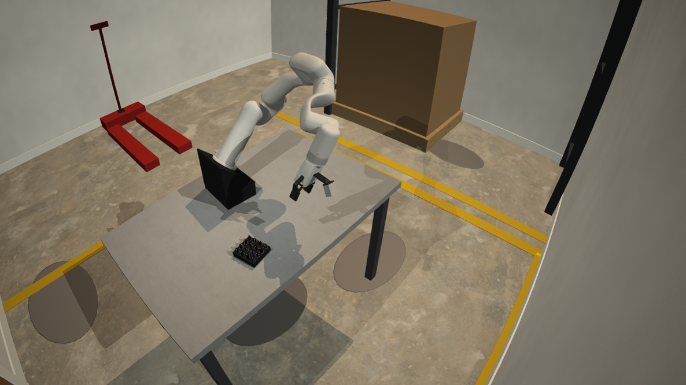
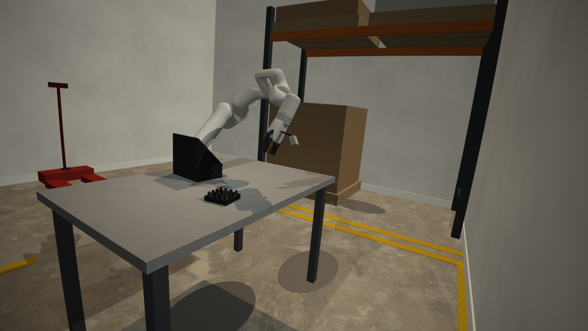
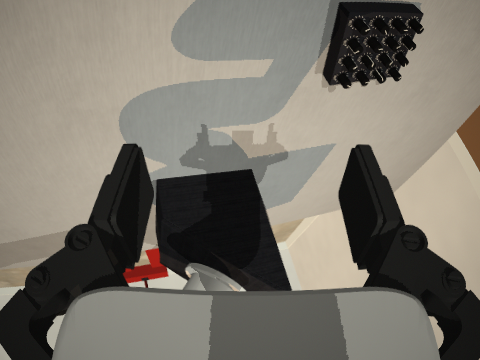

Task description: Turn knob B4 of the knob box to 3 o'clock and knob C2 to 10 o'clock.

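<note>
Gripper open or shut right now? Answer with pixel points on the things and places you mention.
Open: in the wrist view the gripper's (image 1: 302,193) (image 2: 270,150) (image 3: 246,205) fingers stand wide apart, nothing between them.
</note>
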Controlling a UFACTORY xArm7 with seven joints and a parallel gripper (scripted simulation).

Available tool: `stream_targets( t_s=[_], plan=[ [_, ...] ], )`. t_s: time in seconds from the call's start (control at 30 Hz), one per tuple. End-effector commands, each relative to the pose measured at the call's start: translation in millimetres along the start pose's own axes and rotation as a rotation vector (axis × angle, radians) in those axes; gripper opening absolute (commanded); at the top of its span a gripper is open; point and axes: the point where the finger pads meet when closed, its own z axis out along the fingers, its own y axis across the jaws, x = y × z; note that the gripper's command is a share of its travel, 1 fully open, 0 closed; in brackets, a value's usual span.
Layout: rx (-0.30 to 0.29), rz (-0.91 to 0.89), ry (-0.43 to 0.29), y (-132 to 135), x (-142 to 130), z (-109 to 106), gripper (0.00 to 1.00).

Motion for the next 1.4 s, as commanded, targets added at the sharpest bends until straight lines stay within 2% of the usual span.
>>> stream_targets(
  t_s=[0.0, 0.03, 0.47, 0.53, 0.93, 1.0, 1.37],
  plan=[
    [0.038, -0.006, 0.014, 14.7, 1.7, 11.2, 1.0],
    [0.075, -0.013, 0.028, 28.6, 2.6, 24.8, 1.0],
    [0.078, -0.014, 0.03, 29.7, 2.7, 25.8, 1.0],
    [0.14, -0.024, 0.065, 56.7, 2.1, 52.0, 1.0],
    [0.14, -0.024, 0.065, 56.8, 2.0, 52.1, 1.0],
    [0.187, -0.029, 0.104, 82.1, -1.3, 76.9, 1.0],
    [0.188, -0.029, 0.104, 82.3, -1.3, 77.1, 1.0]
  ],
)
